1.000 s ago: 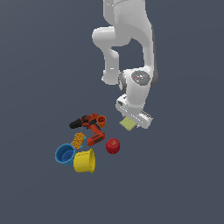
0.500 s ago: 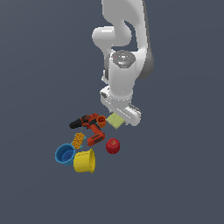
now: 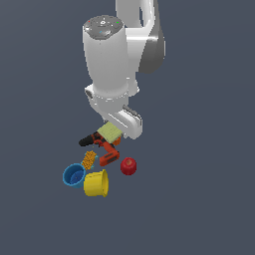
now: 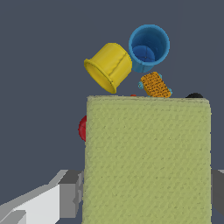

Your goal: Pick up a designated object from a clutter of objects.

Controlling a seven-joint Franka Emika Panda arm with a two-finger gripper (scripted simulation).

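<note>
The designated object, a thin pale yellow-green pad, hangs in my gripper, which is shut on it. It is in the air just above the red-black drill in the exterior view. In the wrist view the pad fills most of the picture, with grey fingers at its sides. The rest of the clutter lies beyond it: a yellow cup on its side, a blue cup, a dotted orange-yellow block and a red ball, mostly hidden by the pad.
In the exterior view the blue cup and yellow cup sit nearest the camera. The dotted block lies between them and the drill, and the red ball is on the exterior view's right. The arm's large white link looms above.
The arm has swung toward the exterior view's left with the pad in its grip. The pad now hangs over the drill instead of to the right of the clutter.
</note>
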